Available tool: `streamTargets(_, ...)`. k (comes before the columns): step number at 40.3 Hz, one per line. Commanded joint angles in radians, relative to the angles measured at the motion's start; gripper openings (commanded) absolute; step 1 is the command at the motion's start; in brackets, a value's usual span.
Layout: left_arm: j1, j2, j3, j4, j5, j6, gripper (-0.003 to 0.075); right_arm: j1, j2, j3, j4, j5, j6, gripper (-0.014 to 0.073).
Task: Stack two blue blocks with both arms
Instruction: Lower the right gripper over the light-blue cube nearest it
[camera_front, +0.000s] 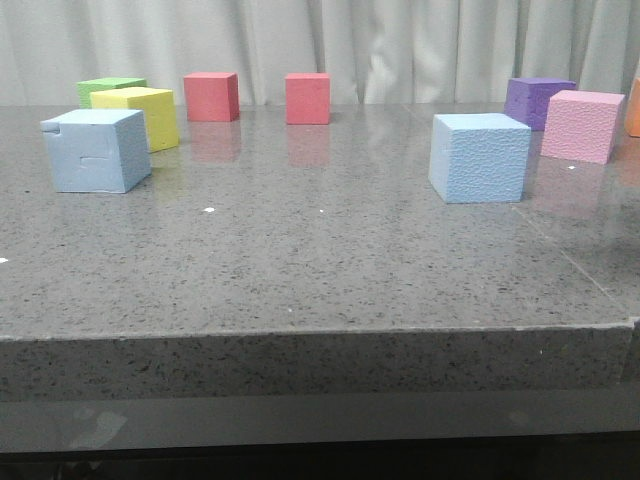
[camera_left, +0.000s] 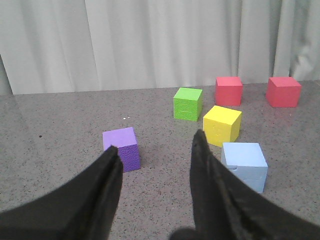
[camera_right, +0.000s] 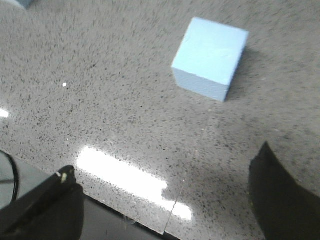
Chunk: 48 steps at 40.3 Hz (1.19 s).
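Observation:
A smooth, scuffed pale blue block (camera_front: 95, 150) sits at the left of the grey table. It also shows in the left wrist view (camera_left: 245, 165), just beyond one black finger (camera_left: 210, 180). The pebbly pale blue block (camera_front: 480, 157) sits at the right, and shows in the right wrist view (camera_right: 211, 58). My left gripper (camera_left: 156, 145) is open and empty, above bare table between a purple cube (camera_left: 121, 148) and the smooth block. My right gripper (camera_right: 165, 165) is open wide and empty, over the table's front edge, well short of the pebbly block. Neither gripper appears in the front view.
Behind the smooth block stand a yellow cube (camera_front: 140, 115) and a green cube (camera_front: 108, 90). Two red cubes (camera_front: 211, 96) (camera_front: 307, 98) stand at the back. A second purple cube (camera_front: 537, 100), a pink cube (camera_front: 582, 125) and an orange cube (camera_front: 633, 108) stand at the back right.

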Motion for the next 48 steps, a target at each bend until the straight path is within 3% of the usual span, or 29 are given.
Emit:
streamTargets(1, -0.002, 0.016, -0.025, 0.002, -0.086, -0.002, 0.0312, 0.042, 0.090, -0.118, -0.098, 0.004, 0.105, 0.0664)
streamTargets(6, -0.002, 0.016, -0.025, 0.002, -0.086, -0.002, 0.0312, 0.087, 0.208, -0.217, -0.222, 0.026, 0.250, 0.0664)
streamTargets(15, -0.002, 0.016, -0.025, 0.002, -0.086, -0.002, 0.0312, 0.089, 0.368, -0.334, -0.236, 0.012, 0.349, 0.0664)
streamTargets(30, -0.002, 0.016, -0.025, 0.002, -0.086, -0.002, 0.0312, 0.089, 0.474, -0.362, -0.256, -0.125, 0.419, 0.0664)
streamTargets(43, -0.002, 0.016, -0.025, 0.002, -0.086, -0.002, 0.0312, 0.089, 0.539, -0.361, -0.272, -0.109, 0.437, 0.0663)
streamTargets(48, -0.002, 0.016, -0.025, 0.002, -0.086, -0.002, 0.0312, 0.089, 0.553, -0.361, -0.272, -0.085, 0.437, 0.0559)
